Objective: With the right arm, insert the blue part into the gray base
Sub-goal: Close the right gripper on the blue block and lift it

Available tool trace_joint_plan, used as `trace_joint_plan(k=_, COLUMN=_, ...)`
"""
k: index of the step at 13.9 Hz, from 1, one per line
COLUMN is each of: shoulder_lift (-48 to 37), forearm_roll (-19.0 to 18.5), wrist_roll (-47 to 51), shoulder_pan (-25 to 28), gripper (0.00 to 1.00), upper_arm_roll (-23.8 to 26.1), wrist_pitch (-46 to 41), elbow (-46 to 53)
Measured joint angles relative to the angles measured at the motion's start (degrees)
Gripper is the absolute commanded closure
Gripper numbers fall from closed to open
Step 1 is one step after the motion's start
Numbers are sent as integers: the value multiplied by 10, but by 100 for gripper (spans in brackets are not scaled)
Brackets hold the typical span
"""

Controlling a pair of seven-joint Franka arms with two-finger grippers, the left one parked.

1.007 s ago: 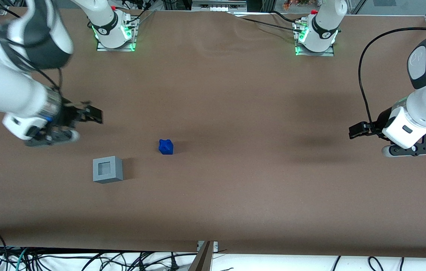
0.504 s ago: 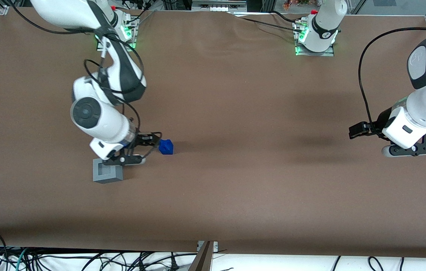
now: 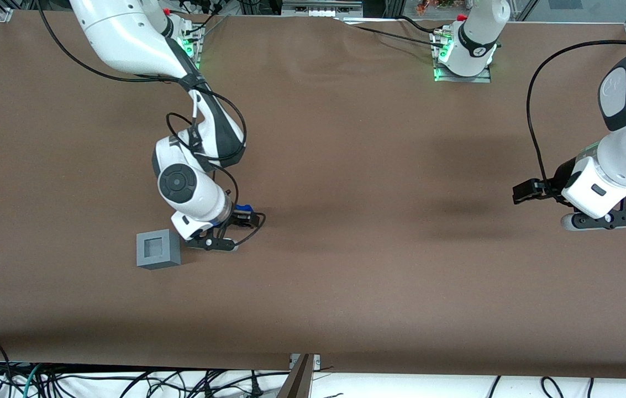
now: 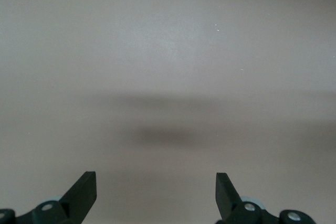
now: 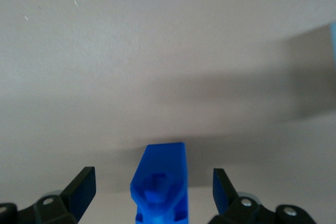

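Observation:
The blue part (image 3: 243, 209) rests on the brown table, mostly covered in the front view by my right arm's gripper (image 3: 246, 219). In the right wrist view the blue part (image 5: 160, 182) stands between the two black fingers (image 5: 84, 187), with a gap showing on each side of it. The gripper (image 5: 153, 195) is open above it and still well clear of the table. The gray base (image 3: 158, 249), a light-grey cube with a square recess on top, sits on the table a short way toward the working arm's end and slightly nearer the front camera. Nothing is in its recess.
The right arm's wrist and gripper hang above the blue part. Both arm bases (image 3: 169, 50) (image 3: 462, 52) stand at the table's back edge. The parked arm (image 3: 594, 188) hovers at its own end. Cables (image 3: 69, 381) lie below the front edge.
The right arm has swung in from its end of the table, passed above the gray base, and its open gripper is now coming down above the blue part. Neither part has moved.

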Motion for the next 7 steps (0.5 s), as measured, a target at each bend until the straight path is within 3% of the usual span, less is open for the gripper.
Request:
trace_joint_plan(k=4, shoulder_lift=1, forearm_roll=0, wrist_roll=28, shoulder_pan=15, gripper=7, upper_arm_roll=0, wrist_pitch=26, elbow=-31)
trace_joint_plan(k=7, shoulder_lift=1, forearm_roll=0, wrist_roll=28, shoulder_pan=15, gripper=23, upper_arm_roll=-2, wrist_pitch=52, elbow=-54)
